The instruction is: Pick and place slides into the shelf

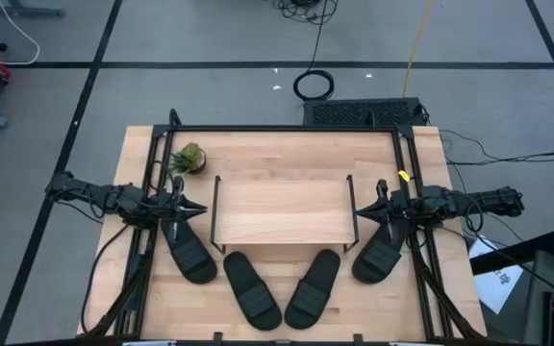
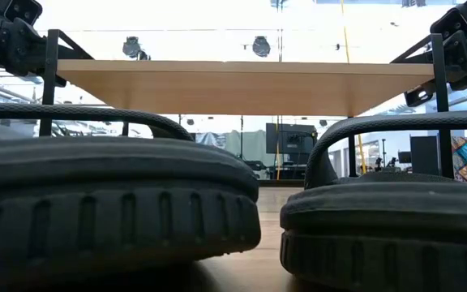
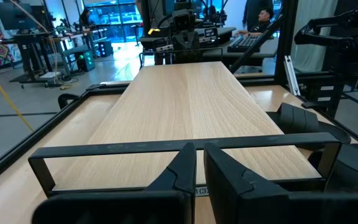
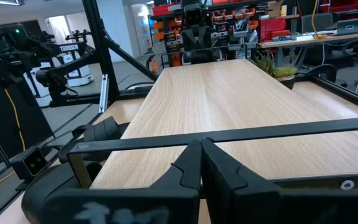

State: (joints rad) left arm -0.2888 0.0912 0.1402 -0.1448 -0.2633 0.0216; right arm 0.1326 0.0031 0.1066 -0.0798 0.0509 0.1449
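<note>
slides point(image 1: 258, 279) wait in a row on the table, none on the shelf point(image 1: 283, 211) yet.
left gripper point(image 1: 198, 208) and right gripper point(image 1: 361, 210), fingers pressed together and empty, flank its ends. next: spread over a near slide; shelf top lies open, wire frames are close.

slides point(image 2: 112, 207) side by side, foreground | shelf point(image 2: 246, 85) behind

Both arms reach inward level over the table, the left gripper point(image 1: 196, 207) and right gripper point(image 1: 362, 210) pointing at each other, fingers closed and holding nothing.
</note>
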